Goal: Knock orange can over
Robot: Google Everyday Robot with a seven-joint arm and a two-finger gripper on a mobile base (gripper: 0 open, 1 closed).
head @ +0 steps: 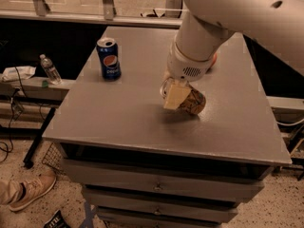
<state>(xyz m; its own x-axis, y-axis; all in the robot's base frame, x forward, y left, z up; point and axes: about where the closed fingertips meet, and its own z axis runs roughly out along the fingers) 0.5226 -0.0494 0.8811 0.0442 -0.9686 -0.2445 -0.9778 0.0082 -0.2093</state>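
Your claw [174, 97] is down low over the middle of the table [118, 122], and the orange can [195, 101] is held in it, sticking out to the right. The claw is closed, gripping the can.

The can does not look upright. It shows as a low, squat shape close to the tabletop, leaning away from the claw, so my judgement is that the tip is under way. It does not lie flat on its side yet, since the claw still holds it.

What is left, as I read it, is for you to lay the can on its side, let go and then take the claw clear of it.

The blue Pepsi can [109, 59] stands upright well to the left of the claw and beyond it. A sliver of the red apple [214, 60] peeks out behind the arm [204, 37], beyond the claw and to its right
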